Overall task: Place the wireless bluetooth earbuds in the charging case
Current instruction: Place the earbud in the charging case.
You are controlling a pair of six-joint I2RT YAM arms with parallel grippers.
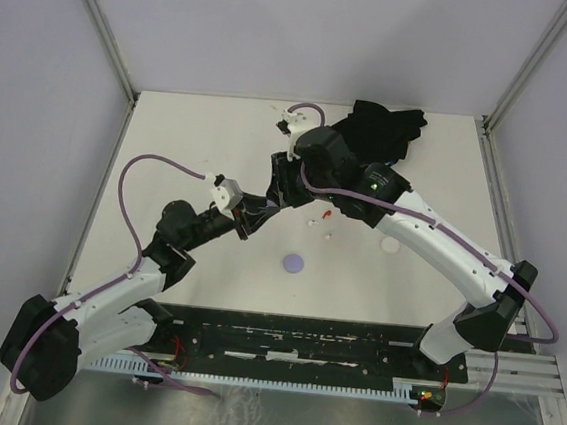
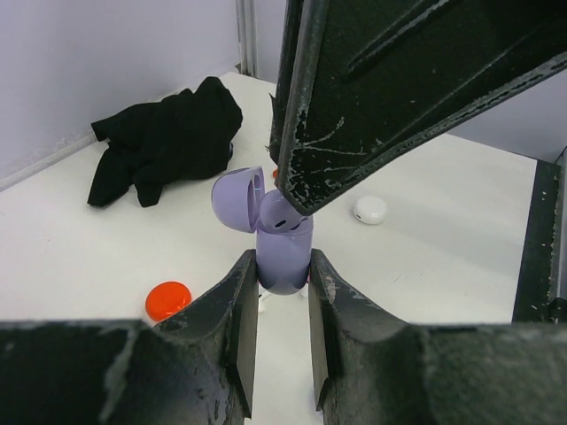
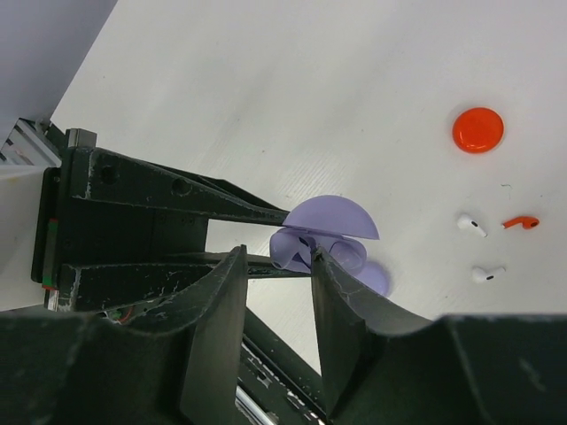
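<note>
Black fingers of the left gripper point(image 2: 282, 267) fill the foreground of its wrist view, drawn in narrow and clamping the lower body of the lavender charging case point(image 2: 283, 257) from both sides; the case stands upright above the white table point(image 2: 89, 257), its domed lid point(image 2: 237, 199) hinged open towards the back. Just above it, the right gripper point(image 3: 278, 255) reaches down with its fingers close together, but not closed on a lavender earbud point(image 2: 282, 215) at the mouth of the case; whether the bud is fully seated I cannot tell. The bud looks light, hard and glossy, so likely slippery; a gentle pinch across its rounded head seems best, leaving the stem free to slide into its socket; the case is stiff, smooth plastic and safest held low on its flat sides. Further out, a flat red disc point(image 2: 167, 299) lies beside the case; two white earbuds point(image 3: 471, 224) and a red earbud point(image 3: 521, 221) lie loose near one another; a white disc point(image 2: 369, 209) sits beyond; at the far edge a soft, crumpled black cloth point(image 2: 164, 146) lies in a heap.
</note>
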